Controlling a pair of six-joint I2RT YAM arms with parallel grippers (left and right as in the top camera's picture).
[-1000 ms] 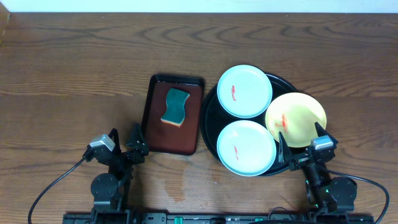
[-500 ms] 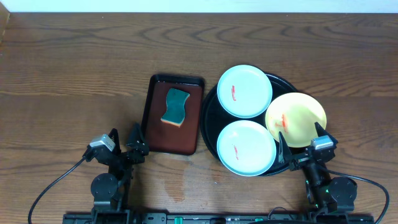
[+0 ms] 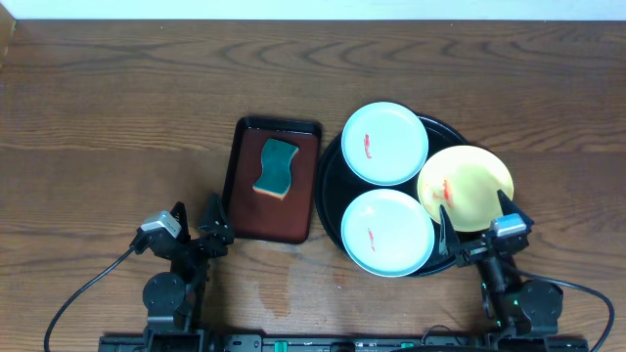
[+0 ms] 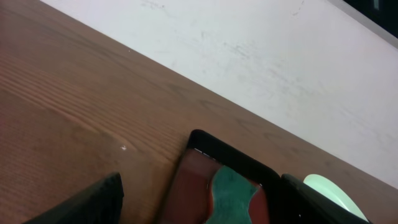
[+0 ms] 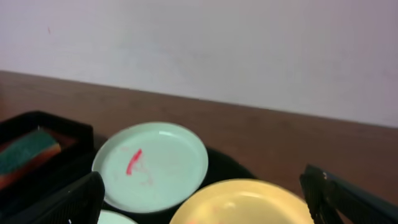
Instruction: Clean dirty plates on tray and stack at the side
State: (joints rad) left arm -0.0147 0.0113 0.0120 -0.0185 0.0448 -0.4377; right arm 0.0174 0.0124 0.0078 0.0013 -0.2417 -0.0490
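Observation:
The round black tray (image 3: 329,178) holds three plates, each with a red smear. One pale bluish-white plate (image 3: 384,143) lies at the far side, another (image 3: 387,232) at the near side, and the yellow plate (image 3: 466,188) on the right. My right gripper (image 3: 476,227) is open and empty at the tray's near right edge; its wrist view shows the far plate (image 5: 150,165) and the yellow plate (image 5: 249,204). My left gripper (image 3: 193,226) is open and empty above the table, left of the trays.
A rectangular dark red-brown tray (image 3: 248,207) with a green sponge (image 3: 276,167) stands left of the black tray; both show in the left wrist view (image 4: 198,174), the sponge (image 4: 233,198) between the fingers. Bare wood tabletop (image 3: 108,127) lies to the left and behind.
The right gripper has shifted very slightly; nothing else has moved.

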